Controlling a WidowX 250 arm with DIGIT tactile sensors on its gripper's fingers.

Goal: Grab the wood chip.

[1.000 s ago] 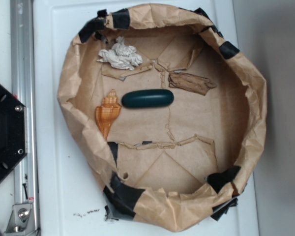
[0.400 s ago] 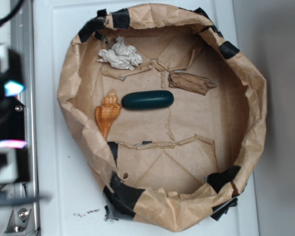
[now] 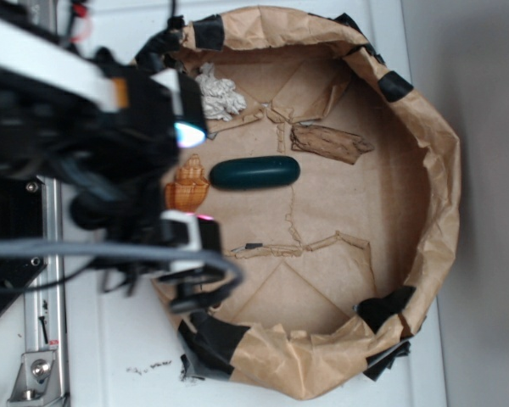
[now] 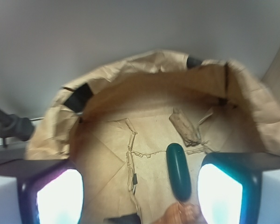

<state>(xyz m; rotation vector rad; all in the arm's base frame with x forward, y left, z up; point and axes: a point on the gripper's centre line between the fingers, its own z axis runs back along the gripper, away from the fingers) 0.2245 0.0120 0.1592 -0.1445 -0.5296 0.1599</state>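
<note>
Hovering: the gripper [image 3: 182, 182] hangs over the left rim of the brown paper nest [image 3: 441, 170], blurred in the exterior view.
Jaws: spread wide, two glowing fingers [image 4: 60, 198] apart at the lower corners of the wrist view, nothing held between them.
Wood chip [image 3: 331, 142]: flat on the paper floor, upper right of centre, well apart from the gripper.
Green oval [image 3: 254, 172]: just left of the chip, not touching it.
Seashell [image 3: 187, 188]: beside the oval's left end, partly hidden by the gripper.
Crumpled white paper [image 3: 219, 97]: near the top left wall.
</note>
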